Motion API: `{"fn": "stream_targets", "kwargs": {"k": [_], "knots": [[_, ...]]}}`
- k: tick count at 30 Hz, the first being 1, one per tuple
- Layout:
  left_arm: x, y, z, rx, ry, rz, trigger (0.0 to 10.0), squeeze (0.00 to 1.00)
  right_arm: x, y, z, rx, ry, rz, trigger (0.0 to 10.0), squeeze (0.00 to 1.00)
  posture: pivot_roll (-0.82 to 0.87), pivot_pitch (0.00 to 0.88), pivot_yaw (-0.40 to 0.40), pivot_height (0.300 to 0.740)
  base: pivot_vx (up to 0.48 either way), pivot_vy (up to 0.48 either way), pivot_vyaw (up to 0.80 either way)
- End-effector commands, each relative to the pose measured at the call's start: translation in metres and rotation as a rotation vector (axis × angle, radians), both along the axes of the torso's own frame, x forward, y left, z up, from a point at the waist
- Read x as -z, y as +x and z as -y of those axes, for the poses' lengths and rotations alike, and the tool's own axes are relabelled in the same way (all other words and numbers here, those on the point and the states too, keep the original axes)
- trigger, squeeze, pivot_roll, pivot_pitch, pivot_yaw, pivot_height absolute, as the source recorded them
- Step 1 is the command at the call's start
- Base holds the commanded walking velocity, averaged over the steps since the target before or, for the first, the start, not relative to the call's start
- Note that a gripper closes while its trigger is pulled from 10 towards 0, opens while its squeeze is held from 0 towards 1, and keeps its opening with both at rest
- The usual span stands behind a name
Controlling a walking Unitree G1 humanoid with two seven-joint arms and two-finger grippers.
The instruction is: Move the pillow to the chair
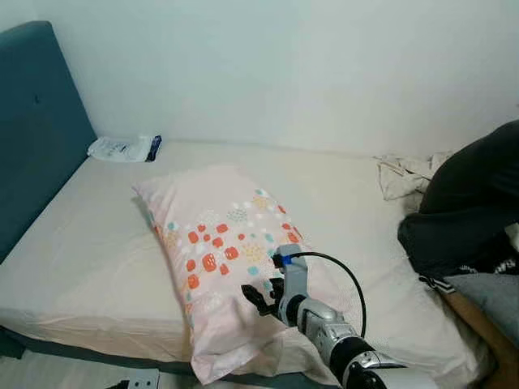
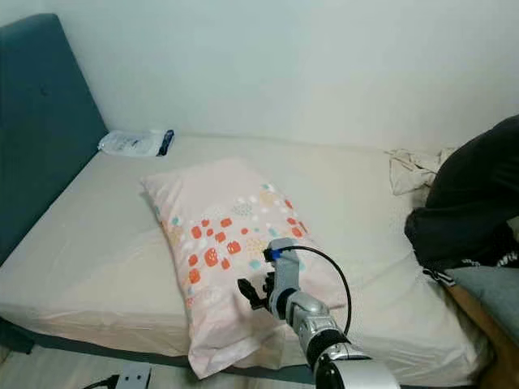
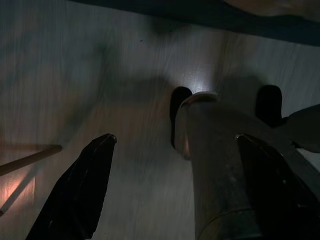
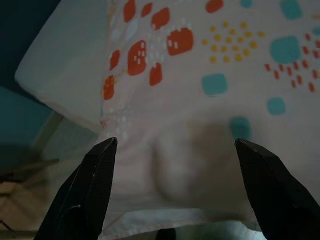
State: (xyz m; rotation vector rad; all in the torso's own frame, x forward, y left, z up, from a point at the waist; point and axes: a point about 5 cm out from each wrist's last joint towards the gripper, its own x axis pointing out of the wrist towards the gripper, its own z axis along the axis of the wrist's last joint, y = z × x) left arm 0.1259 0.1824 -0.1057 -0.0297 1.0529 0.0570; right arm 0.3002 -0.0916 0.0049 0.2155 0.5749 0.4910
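Pink pillow [image 1: 231,251] lies on bed [image 1: 89,259]; right hand [image 4: 175,190] spread wide above it.

Left of pillow [image 1: 223,251]: bare bed [image 1: 89,243] lying open.
Right side: person in dark clothing crowding the mattress.
Far corner: small packet [image 1: 122,148] sitting against the wall.

Right gripper [image 1: 258,298] hovers over the near end of the patterned pillow [image 1: 220,243] lying on the cream bed [image 1: 81,251], teal headboard [image 1: 36,121] left, person in dark clothes [image 1: 466,203] right.
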Motion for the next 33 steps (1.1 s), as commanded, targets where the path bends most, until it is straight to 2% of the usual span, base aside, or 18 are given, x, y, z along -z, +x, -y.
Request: {"fn": "stream_targets", "kwargs": {"k": [1,5,14,17,18,21,26,29,32,33], "knots": [[0.004,-0.010,0.001,-0.007,-0.003,-0.042,10.0,0.00,0.004,-0.003,0.001,0.026,0.033,-0.032,10.0,0.00,-0.05,0.072,-0.038,0.715,0.000,0.000,0.00],[0.001,-0.003,-0.003,-0.019,0.019,-0.006,10.0,0.00,-0.005,0.005,0.005,0.095,0.116,-0.020,10.0,0.00,-0.05,0.077,-0.037,0.690,0.000,0.000,0.00],[-0.002,0.004,-0.008,-0.014,0.032,0.022,10.0,0.00,-0.018,0.019,0.013,0.172,0.160,0.018,10.0,0.00,-0.04,0.087,-0.029,0.655,0.000,0.000,0.00],[-0.001,0.000,-0.009,0.011,0.040,0.009,10.0,0.00,-0.022,0.027,0.032,0.344,0.182,0.005,10.0,0.00,-0.04,0.091,-0.024,0.630,0.000,0.000,0.00],[-0.001,0.000,-0.009,0.011,0.040,0.009,10.0,0.00,-0.022,0.027,0.032,0.344,0.182,0.005,10.0,0.00,-0.04,0.091,-0.024,0.630,0.000,0.000,0.00],[0.000,-0.005,-0.010,0.019,0.042,-0.004,10.0,0.00,-0.019,0.026,0.048,0.455,0.138,-0.025,10.0,0.00,-0.04,0.093,-0.021,0.610,0.000,0.000,0.00],[0.001,-0.008,-0.009,0.030,0.043,-0.015,10.0,0.00,-0.016,0.024,0.062,0.556,0.144,-0.056,10.0,0.00,-0.04,0.093,-0.021,0.590,0.000,0.000,0.00],[0.002,-0.009,-0.008,0.036,0.043,-0.018,10.0,0.00,-0.015,0.023,0.062,0.573,0.189,-0.077,10.0,0.00,-0.04,0.093,-0.020,0.575,0.000,0.000,0.00],[0.002,-0.009,-0.008,0.039,0.042,-0.019,10.0,0.00,-0.018,0.025,0.052,0.527,0.296,-0.061,10.0,0.00,-0.04,0.096,-0.019,0.560,0.000,0.000,0.00],[0.002,-0.009,-0.008,0.039,0.042,-0.019,10.0,0.00,-0.018,0.025,0.052,0.527,0.296,-0.061,10.0,0.00,-0.04,0.096,-0.019,0.560,0.000,0.000,0.00]]}}
